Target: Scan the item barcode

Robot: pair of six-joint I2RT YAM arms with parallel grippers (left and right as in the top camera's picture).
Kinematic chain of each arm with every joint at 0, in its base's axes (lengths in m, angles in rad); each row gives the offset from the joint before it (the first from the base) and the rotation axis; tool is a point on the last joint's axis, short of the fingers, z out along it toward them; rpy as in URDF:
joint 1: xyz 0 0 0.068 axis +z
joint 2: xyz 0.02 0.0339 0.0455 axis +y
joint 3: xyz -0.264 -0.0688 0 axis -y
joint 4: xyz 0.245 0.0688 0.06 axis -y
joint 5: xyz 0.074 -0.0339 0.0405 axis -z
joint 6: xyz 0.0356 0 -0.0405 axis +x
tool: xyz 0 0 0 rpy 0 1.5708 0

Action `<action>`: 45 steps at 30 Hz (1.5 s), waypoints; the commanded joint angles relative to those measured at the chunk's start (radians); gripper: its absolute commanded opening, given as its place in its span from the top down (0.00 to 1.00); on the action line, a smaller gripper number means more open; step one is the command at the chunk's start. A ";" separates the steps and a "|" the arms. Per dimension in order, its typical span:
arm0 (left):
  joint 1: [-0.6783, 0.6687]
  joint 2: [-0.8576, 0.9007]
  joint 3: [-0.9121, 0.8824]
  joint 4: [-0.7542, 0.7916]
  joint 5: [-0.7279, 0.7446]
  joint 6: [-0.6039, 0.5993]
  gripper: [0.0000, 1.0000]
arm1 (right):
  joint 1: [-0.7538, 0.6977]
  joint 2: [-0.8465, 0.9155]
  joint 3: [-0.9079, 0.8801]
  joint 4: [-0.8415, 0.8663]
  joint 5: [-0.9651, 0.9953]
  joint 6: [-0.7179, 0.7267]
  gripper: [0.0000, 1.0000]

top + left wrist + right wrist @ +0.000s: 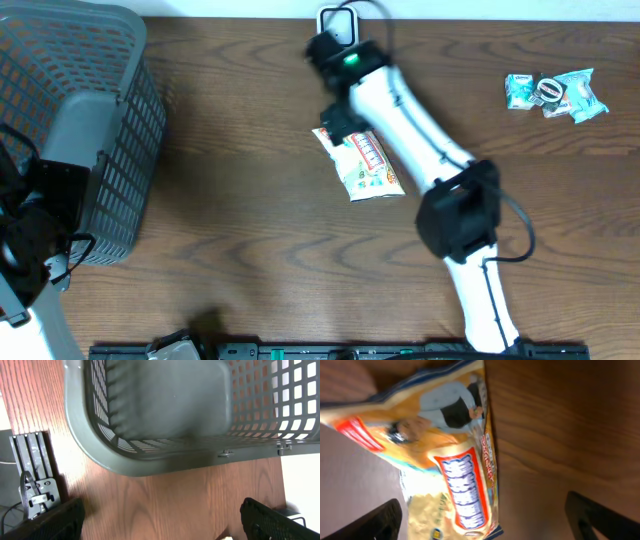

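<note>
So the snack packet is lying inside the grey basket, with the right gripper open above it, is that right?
Not quite. The snack packet lies on the wooden table, well apart from the grey basket, as the overhead view shows. The right gripper is indeed open above it.

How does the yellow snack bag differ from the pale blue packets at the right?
The yellow snack bag is one larger pouch with a red label; the pale blue packets are several small ones bunched together. The snack bag lies partly under the right arm; the blue packets lie apart from both arms. Both rest on the wooden table.
</note>
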 commanded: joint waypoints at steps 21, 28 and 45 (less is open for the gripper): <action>0.005 0.000 0.006 -0.047 -0.010 -0.005 0.02 | -0.093 -0.013 -0.209 0.274 -0.322 -0.025 0.99; 0.005 0.000 0.006 -0.047 -0.010 -0.005 0.02 | -0.124 -0.013 -0.006 0.465 -0.317 0.122 0.99; 0.005 0.000 0.006 -0.047 -0.010 -0.005 0.02 | -0.132 0.080 -0.003 1.118 -0.084 0.160 0.99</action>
